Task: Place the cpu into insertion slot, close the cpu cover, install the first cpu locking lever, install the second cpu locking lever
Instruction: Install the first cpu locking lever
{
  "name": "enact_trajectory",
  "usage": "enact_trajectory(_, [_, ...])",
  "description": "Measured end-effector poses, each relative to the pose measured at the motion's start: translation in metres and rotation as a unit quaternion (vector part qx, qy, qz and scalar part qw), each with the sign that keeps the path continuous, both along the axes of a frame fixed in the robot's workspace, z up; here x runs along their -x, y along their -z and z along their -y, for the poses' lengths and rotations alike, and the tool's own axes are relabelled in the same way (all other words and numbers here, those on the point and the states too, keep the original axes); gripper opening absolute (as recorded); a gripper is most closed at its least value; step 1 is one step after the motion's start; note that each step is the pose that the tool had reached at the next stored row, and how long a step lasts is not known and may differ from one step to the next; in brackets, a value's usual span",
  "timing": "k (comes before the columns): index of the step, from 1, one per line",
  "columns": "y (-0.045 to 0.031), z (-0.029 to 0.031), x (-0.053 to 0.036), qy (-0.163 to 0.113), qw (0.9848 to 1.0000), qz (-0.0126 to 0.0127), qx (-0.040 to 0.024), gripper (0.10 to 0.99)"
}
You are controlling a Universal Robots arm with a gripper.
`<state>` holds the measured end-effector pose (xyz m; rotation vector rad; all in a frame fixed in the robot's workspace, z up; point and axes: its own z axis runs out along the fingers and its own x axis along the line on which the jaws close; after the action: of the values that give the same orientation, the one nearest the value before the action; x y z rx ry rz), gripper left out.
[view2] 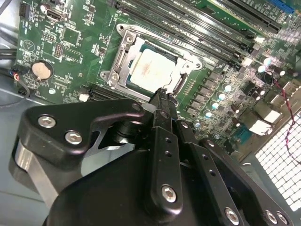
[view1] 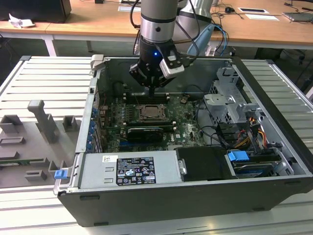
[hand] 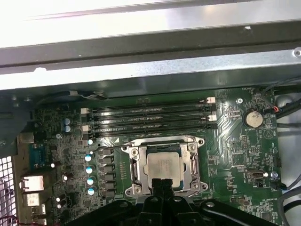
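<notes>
The cpu lies flat in the insertion slot on the green board, its pale metal top showing. The cpu cover is down around the chip as a silver frame. In the first wrist view the cpu sits inside the cover too. My gripper hangs just above the socket's edge, shut with nothing between its fingers. In the exterior view the gripper hovers over the slot, slightly toward the case's back wall.
Long black memory slots run beside the socket. The open case has a metal back wall, a drive cage with cables at the exterior view's right, and a power supply in front. Grey fixtures stand outside the case.
</notes>
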<state>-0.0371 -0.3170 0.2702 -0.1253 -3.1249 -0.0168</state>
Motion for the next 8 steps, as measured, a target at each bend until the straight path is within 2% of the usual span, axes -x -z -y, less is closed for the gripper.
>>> enact_trajectory(8, [0.0, 0.0002, 0.0, -0.033, 0.9995, 0.0, -0.0002, 0.106])
